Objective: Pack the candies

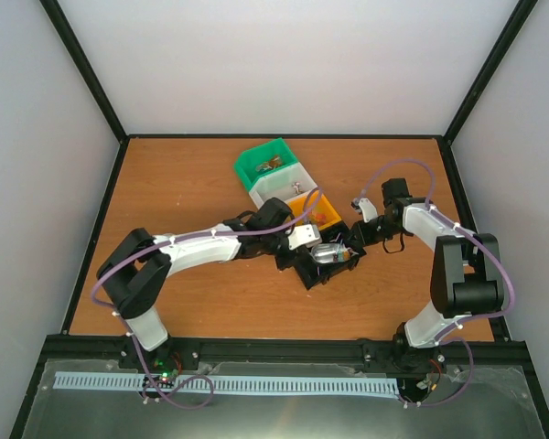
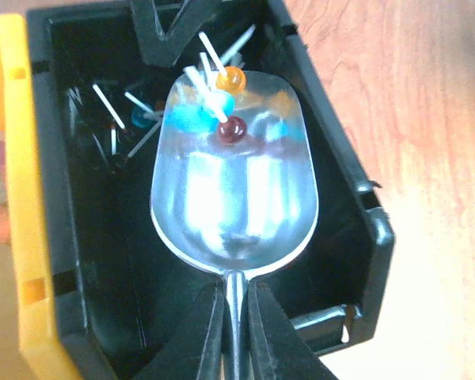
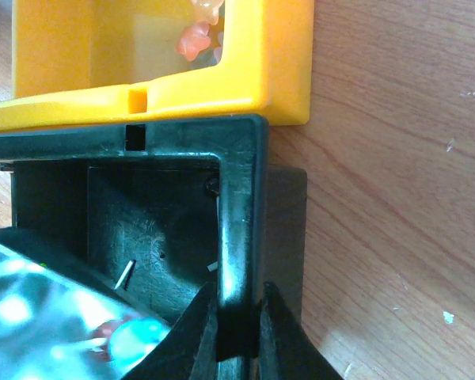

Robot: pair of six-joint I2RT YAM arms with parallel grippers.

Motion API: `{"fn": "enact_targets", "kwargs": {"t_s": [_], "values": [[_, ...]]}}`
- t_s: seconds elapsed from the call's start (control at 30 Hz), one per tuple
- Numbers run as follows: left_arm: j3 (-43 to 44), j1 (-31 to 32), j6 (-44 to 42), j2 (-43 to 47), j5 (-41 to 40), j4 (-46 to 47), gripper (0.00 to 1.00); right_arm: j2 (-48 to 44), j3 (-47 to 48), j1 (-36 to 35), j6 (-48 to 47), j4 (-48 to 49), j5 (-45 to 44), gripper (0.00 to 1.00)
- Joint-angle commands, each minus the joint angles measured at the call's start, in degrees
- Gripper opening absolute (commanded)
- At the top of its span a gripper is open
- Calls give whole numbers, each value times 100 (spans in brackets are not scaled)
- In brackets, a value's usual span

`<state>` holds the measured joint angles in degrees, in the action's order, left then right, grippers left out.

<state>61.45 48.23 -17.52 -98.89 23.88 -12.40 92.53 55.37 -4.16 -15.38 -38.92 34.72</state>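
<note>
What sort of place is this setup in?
Probably a lab robot cell, not a home or shop: blank white panels in a black frame enclose a wooden tabletop, and the left arm and right arm are bolted at its near edge.

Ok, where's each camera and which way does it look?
Top: high behind the robot, looking down on the table, left arm, right arm.
Left wrist: looks down past the left claw at the scoop of candies over the black bin.
Right wrist: looks past the right claw pinching the black bin's wall.
Both wrist views share black bin, orange bin, scoop.
</note>
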Motion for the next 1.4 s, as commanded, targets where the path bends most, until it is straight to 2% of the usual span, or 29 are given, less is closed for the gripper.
{"fn": "enact_targets", "kwargs": {"t_s": [0.0, 0.4, 0.67, 0.83, 1.1, 1.37], "values": [[-270, -185, -72, 552, 425, 426, 1, -139, 0, -15, 26, 35, 177, 3], [-698, -538, -230, 946, 703, 427, 1, -113, 0, -14, 19, 33, 149, 3], [-685, -956, -344, 1101, 1751, 233, 1, -54, 14, -14, 18, 33, 146, 3], [-665, -1032, -476, 1379, 1911, 16, 1, -20, 26, -14, 11, 24, 123, 3], [-350, -1722, -1218, 2078, 2177, -1877, 1, -39, 5, -14, 17, 86, 53, 3], [-488, -3217, -2090, 3119, 2306, -3279, 1, -24, 34, -19, 13, 72, -42, 3]]}}
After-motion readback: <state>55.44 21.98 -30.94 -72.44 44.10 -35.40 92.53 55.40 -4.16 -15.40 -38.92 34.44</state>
